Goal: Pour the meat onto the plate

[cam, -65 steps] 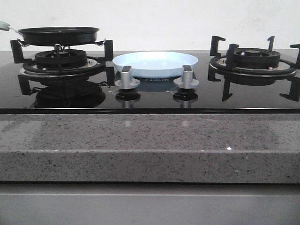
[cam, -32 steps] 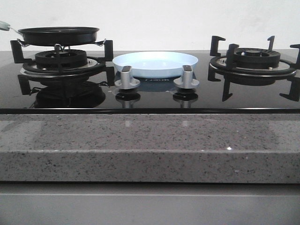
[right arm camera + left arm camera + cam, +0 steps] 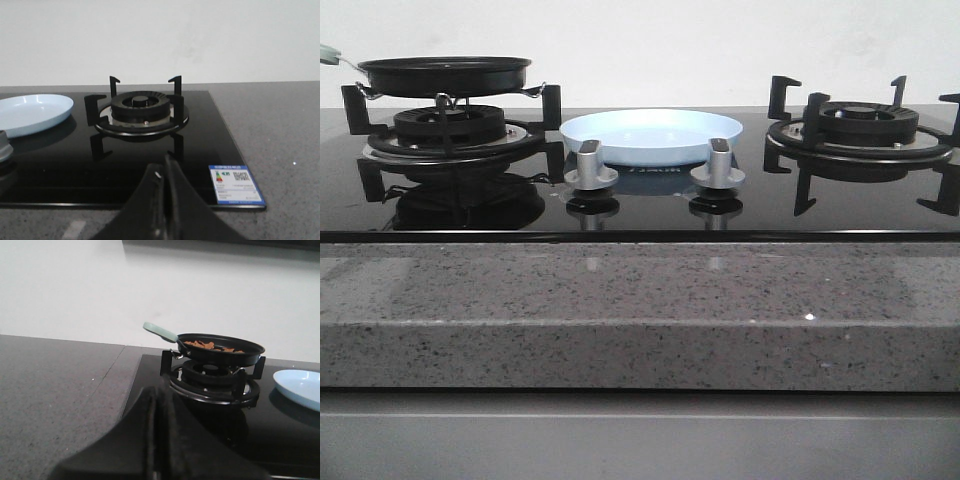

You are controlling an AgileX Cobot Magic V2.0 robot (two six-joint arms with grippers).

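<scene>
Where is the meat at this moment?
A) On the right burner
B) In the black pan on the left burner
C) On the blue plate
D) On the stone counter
B: the left wrist view shows the reddish-brown meat lying inside the black pan on the left burner, while the plate holds nothing.

We see a glossy black glass hob [image 3: 640, 212] mirroring matt black metal burner grates [image 3: 865, 135], two brushed silver metal knobs [image 3: 591, 166], a smooth glazed plate [image 3: 650, 135], and a speckled grey polished stone tabletop [image 3: 640, 310].
</scene>
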